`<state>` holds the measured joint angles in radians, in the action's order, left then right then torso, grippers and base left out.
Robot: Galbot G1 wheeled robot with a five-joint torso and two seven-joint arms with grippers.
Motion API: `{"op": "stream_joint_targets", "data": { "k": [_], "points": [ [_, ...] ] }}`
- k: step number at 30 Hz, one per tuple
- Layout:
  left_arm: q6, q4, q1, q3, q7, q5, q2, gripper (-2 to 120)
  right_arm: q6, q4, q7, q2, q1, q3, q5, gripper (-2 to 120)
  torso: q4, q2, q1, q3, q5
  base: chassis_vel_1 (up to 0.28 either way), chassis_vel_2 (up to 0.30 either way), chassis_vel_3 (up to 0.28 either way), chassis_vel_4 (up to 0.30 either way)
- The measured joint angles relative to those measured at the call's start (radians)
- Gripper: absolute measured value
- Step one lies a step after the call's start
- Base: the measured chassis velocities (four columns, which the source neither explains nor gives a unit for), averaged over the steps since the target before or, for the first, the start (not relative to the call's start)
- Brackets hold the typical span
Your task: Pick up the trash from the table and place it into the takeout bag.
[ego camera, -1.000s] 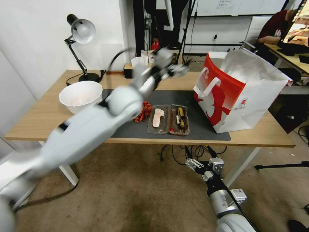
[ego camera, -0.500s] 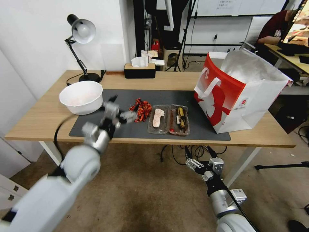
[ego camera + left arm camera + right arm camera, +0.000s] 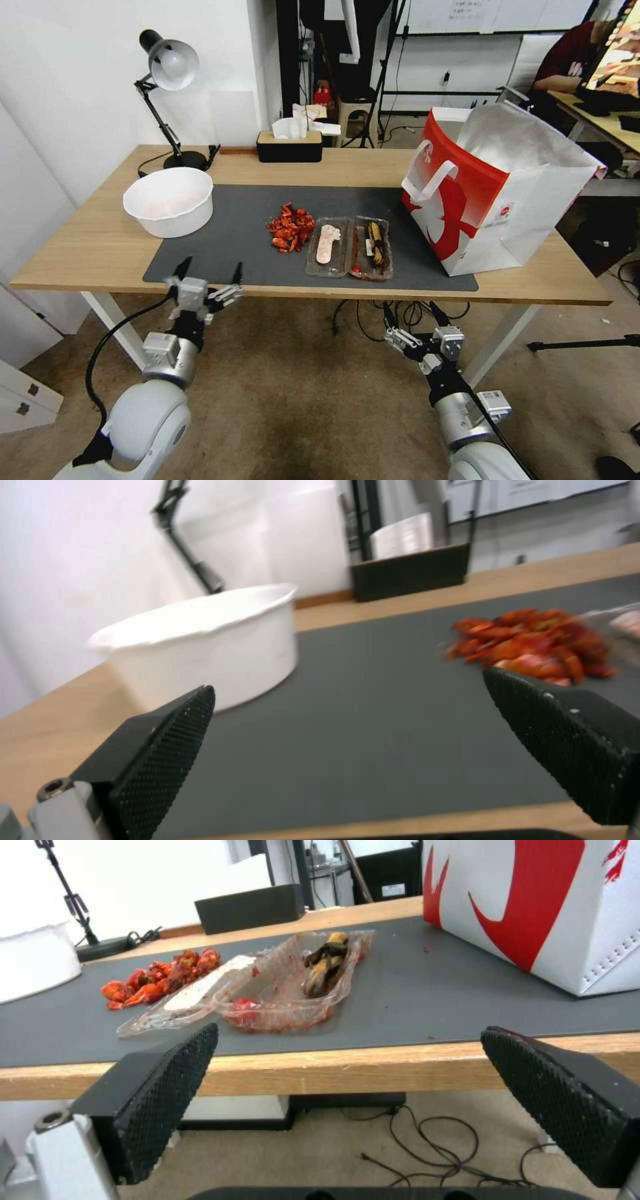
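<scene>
The trash lies on the table's (image 3: 87, 240) dark grey mat (image 3: 240, 233): a pile of red shell scraps (image 3: 291, 228) (image 3: 533, 645) (image 3: 160, 977), two clear soiled plastic trays (image 3: 327, 245) (image 3: 372, 248) (image 3: 300, 985), and a white bowl (image 3: 168, 200) (image 3: 200, 635) at the left. The red-and-white takeout bag (image 3: 493, 193) (image 3: 553, 905) stands open at the table's right. My left gripper (image 3: 211, 267) (image 3: 347, 690) is open and empty at the front edge, near the bowl. Lower down, in front of the table below the trays, my right gripper (image 3: 412, 317) (image 3: 347, 1032) hangs open and empty.
A black desk lamp (image 3: 167, 63) stands at the table's back left corner, and a black tissue box (image 3: 289, 145) sits at the back middle. Cables (image 3: 373, 313) hang under the table. A white table leg (image 3: 497, 333) slants down right of my right gripper.
My left arm has swung back from high over the table's middle, down and toward me, to the front edge left of the shell scraps. The right arm has stayed still.
</scene>
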<state>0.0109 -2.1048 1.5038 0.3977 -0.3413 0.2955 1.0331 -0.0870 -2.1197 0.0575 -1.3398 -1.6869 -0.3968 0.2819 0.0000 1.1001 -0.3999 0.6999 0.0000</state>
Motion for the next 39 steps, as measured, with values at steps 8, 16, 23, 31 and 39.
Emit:
{"op": "stream_joint_targets", "data": {
  "k": [8,16,23,31,39],
  "points": [
    [0.014,-0.017,0.101,0.034,-0.039,-0.011,0.041,100,0.000,0.000,0.000,0.000,0.000,0.000,0.000,100,0.0000,0.000,0.000,0.000,0.0000,0.000,0.000,0.000,0.000],
    [0.056,0.006,0.112,0.027,0.012,-0.006,0.056,100,0.000,0.000,0.000,0.000,0.000,0.000,0.000,100,-0.0001,0.000,0.000,0.000,0.0000,0.000,0.000,0.000,0.000],
    [0.078,0.010,0.130,0.031,0.031,-0.006,0.055,100,0.000,0.000,0.000,0.000,0.000,0.000,0.000,100,-0.0001,0.000,0.000,0.000,0.0000,0.000,0.000,0.000,0.000],
    [0.076,0.006,0.137,0.034,0.037,-0.005,0.065,100,0.000,0.000,0.000,0.000,0.000,0.000,0.000,100,0.0000,0.000,0.000,0.000,0.0000,0.000,0.000,0.000,0.000],
    [0.073,0.006,0.136,0.035,0.038,-0.005,0.065,100,0.000,0.000,0.000,0.000,0.000,0.000,0.000,100,0.0000,0.000,0.000,0.000,0.0000,0.000,0.000,0.000,0.000]
  ]
}}
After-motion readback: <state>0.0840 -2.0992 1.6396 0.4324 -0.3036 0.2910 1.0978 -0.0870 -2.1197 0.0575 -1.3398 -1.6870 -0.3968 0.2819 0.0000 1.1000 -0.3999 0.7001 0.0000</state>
